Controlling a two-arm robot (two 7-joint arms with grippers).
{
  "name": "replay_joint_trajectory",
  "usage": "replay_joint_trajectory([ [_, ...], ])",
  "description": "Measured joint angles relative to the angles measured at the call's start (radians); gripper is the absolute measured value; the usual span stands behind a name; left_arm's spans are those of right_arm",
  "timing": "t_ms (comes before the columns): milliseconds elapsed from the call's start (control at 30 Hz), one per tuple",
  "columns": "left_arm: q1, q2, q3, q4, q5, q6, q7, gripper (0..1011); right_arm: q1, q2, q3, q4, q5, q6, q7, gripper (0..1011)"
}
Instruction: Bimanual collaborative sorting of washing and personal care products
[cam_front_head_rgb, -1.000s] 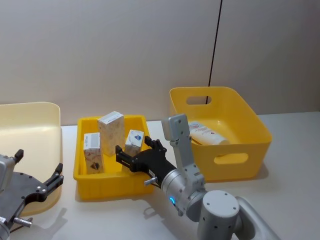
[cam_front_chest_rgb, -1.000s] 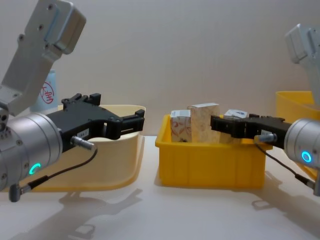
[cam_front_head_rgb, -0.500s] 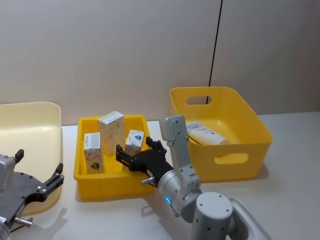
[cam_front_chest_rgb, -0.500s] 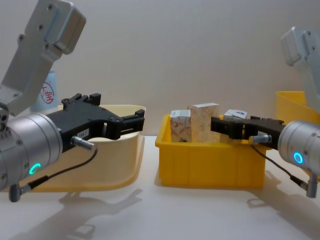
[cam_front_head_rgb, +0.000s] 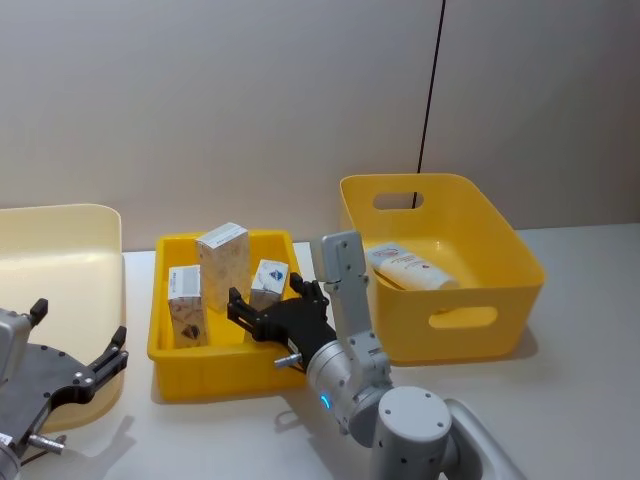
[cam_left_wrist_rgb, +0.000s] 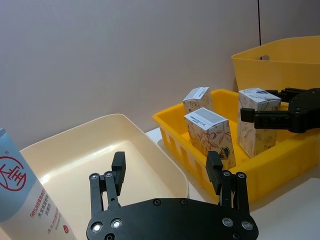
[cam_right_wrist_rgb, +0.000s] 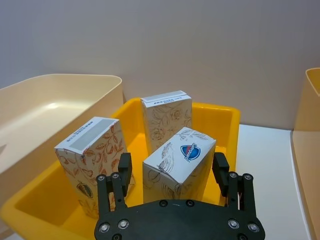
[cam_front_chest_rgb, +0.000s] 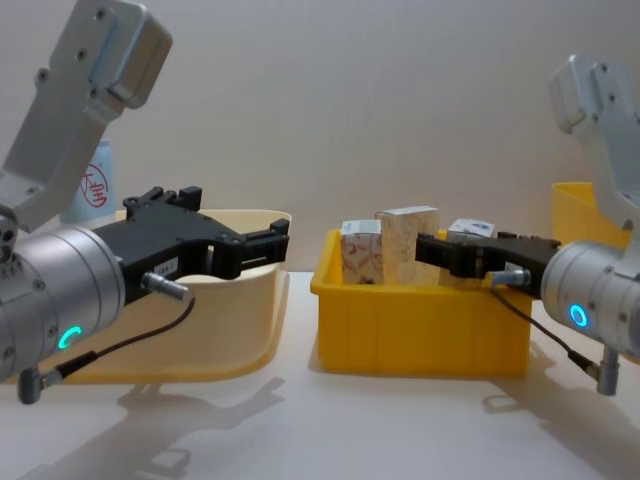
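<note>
the pale cream plastic tub (cam_front_head_rgb: 60, 250) sat at the far left, the deep yellow plastic bin with handle slots (cam_front_head_rgb: 470, 255) at the right, and the low yellow plastic tray (cam_front_head_rgb: 200, 365) between them, all on a white table (cam_front_head_rgb: 580, 400). free tabletop lay in front of the tray and right of the deep bin.

three small white cartons with reddish-beige print stood in the tray: a tall carton (cam_front_head_rgb: 221, 264) toward the far side, a left carton (cam_front_head_rgb: 185, 305) near the left wall, and a tilted carton with a blue mark (cam_right_wrist_rgb: 179, 162) toward the right. the head view showed a white tube with a red logo (cam_front_head_rgb: 410, 267) lying inside the deep bin, which the chest view hid behind the bin wall. the left wrist view showed a light-blue squeeze tube with red round logo (cam_left_wrist_rgb: 22, 192) standing in the cream tub.

the right gripper (cam_right_wrist_rgb: 172, 172) reached over the tray's near rim, its fingers spread either side of the tilted carton without touching it. the left gripper (cam_left_wrist_rgb: 167, 170) hung over the cream tub's near edge, fingers released and holding nothing.
</note>
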Motion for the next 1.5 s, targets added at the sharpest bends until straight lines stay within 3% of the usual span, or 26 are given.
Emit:
replay_joint_trajectory([
  [300, 0.000, 0.000, 0.000, 0.000, 0.000, 0.000, 0.000, 1002, -0.007, -0.020, -0.002, 0.000, -0.032, -0.014, -0.044, 1001],
  [433, 0.000, 0.000, 0.000, 0.000, 0.000, 0.000, 0.000, 1002, -0.009, -0.026, -0.003, -0.002, -0.042, -0.018, -0.056, 944],
  [967, 0.000, 0.000, 0.000, 0.000, 0.000, 0.000, 0.000, 1002, -0.014, -0.037, -0.004, -0.005, -0.061, -0.026, -0.083, 483],
  [1500, 0.000, 0.000, 0.000, 0.000, 0.000, 0.000, 0.000, 1002, -0.019, -0.036, -0.003, -0.011, -0.068, -0.050, -0.078, 449],
])
